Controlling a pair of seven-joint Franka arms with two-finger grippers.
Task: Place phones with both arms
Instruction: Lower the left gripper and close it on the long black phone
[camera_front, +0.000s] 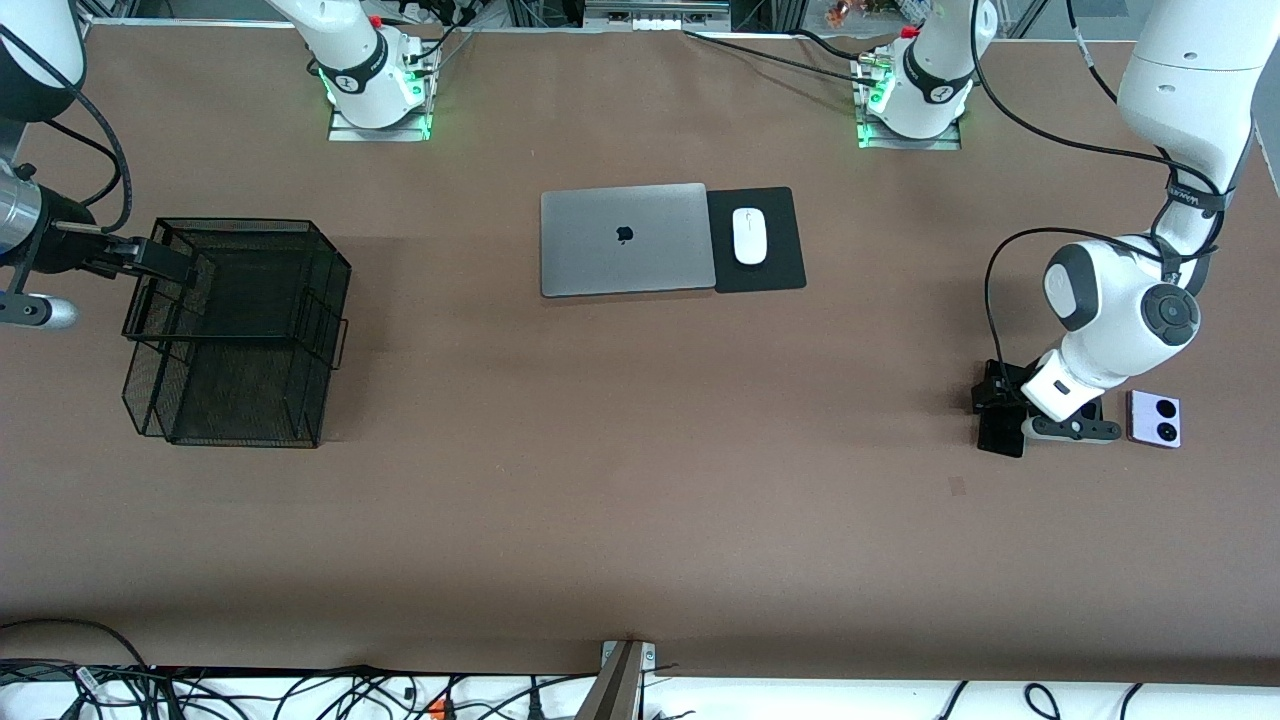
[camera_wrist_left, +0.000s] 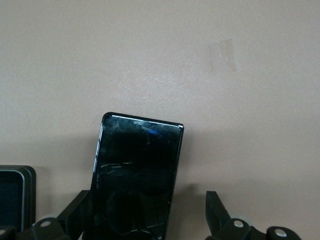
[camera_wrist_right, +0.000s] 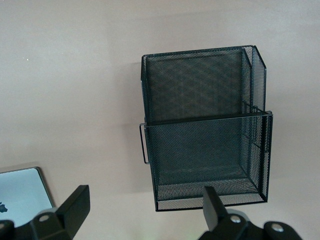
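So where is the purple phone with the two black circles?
In the front view, the purple phone lies flat on the table at the left arm's end, right beside the left gripper, which is down over a black phone.

Even overhead light, bright across my table. Soft shadows sit under my mesh basket and the laptop. My left wrist view is dimmer, glare streaking the black phone screen. Green glow at my bases, upper frame.
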